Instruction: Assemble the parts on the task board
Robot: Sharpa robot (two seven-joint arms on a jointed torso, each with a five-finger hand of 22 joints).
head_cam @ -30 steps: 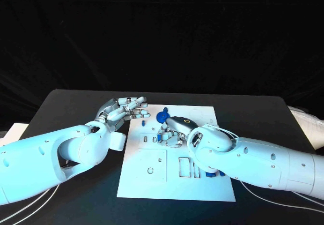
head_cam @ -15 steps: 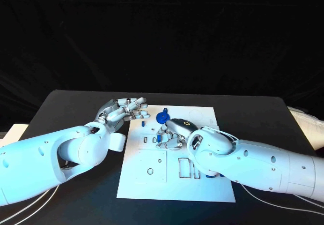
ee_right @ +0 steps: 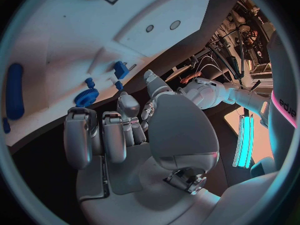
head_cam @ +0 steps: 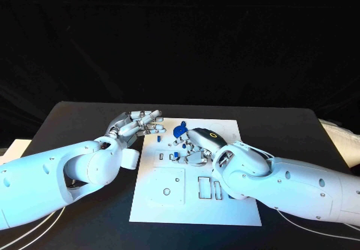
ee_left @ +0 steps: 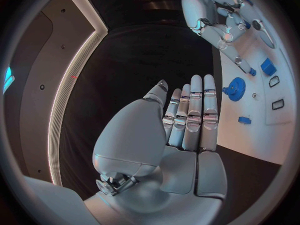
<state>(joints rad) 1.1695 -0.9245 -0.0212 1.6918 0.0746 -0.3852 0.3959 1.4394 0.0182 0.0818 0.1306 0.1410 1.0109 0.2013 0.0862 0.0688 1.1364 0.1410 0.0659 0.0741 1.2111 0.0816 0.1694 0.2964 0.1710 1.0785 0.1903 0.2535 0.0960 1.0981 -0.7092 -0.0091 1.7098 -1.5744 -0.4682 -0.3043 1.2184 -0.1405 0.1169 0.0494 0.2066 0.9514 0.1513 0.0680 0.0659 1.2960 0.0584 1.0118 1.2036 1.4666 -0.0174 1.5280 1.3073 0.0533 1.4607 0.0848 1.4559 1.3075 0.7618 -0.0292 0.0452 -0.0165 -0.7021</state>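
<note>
On the black table (head_cam: 82, 117) lies the white rectangular task board (head_cam: 196, 205), and everything else is placed from it. The right hand (head_cam: 196, 148) hangs over the board's far half with its fingers curled downward toward the surface; whether anything is held between them cannot be told, since the head view hides the fingertips and the right wrist view shows no part clearly in the grasp. The left hand (head_cam: 141, 123) sits just off the board's far-left corner, over the table, fingers stretched out straight and close together, holding nothing. A small blue toothed gear (head_cam: 181, 130) stands on the board near its far edge, between the two hands and just beside the right one. Close to it, in the left wrist view, a blue block-shaped piece (ee_left: 268, 66) and a small blue peg (ee_left: 245, 120) also rest on the board. A long blue cylinder (ee_right: 14, 91) lies on the board apart from the gear.
</note>
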